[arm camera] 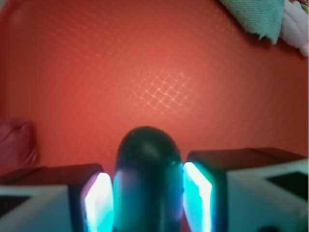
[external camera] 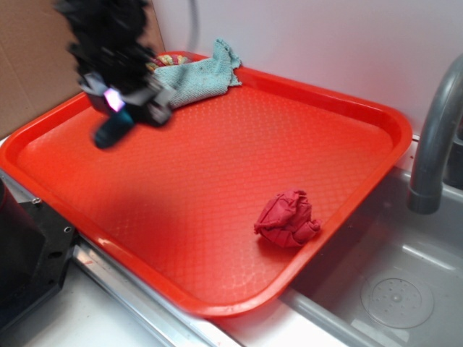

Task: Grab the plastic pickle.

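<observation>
Exterior view: I see the pincer (external camera: 119,116), blurred, at about ten o'clock over the red tray (external camera: 217,188), clamped on the plastic pickle (external camera: 113,130), whose dark teal end juts out below it, apparently clear of the tray floor. Wrist view: the plastic pickle (arm camera: 147,179) sits squarely between the two glowing pads (arm camera: 99,200), touching both. A teal cloth (external camera: 199,76) lies at the tray's twelve o'clock edge; a red cloth ball (external camera: 288,218) rests near four o'clock, well apart.
</observation>
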Controlling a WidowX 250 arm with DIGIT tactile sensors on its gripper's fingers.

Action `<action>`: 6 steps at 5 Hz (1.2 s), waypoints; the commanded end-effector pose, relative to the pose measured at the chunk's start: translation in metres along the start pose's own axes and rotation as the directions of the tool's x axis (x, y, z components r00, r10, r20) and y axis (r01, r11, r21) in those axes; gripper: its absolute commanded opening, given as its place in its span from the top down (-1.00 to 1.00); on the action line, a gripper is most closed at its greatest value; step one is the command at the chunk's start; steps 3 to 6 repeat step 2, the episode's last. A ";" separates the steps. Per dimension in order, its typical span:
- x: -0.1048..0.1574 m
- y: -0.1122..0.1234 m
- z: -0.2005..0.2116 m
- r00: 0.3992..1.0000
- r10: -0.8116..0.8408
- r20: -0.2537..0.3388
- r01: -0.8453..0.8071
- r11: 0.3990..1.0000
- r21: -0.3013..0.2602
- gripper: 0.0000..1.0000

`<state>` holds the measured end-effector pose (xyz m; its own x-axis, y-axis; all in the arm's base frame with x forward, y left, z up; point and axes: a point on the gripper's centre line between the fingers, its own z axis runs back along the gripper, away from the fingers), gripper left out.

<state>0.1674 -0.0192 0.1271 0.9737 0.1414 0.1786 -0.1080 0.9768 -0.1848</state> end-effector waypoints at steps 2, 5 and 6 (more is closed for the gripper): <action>0.044 0.001 0.112 0.998 -0.049 0.039 0.046 0.996 0.082 1.00; 0.044 0.001 0.112 0.998 -0.049 0.039 0.046 0.996 0.082 1.00; 0.044 0.001 0.112 0.998 -0.049 0.039 0.046 0.996 0.082 1.00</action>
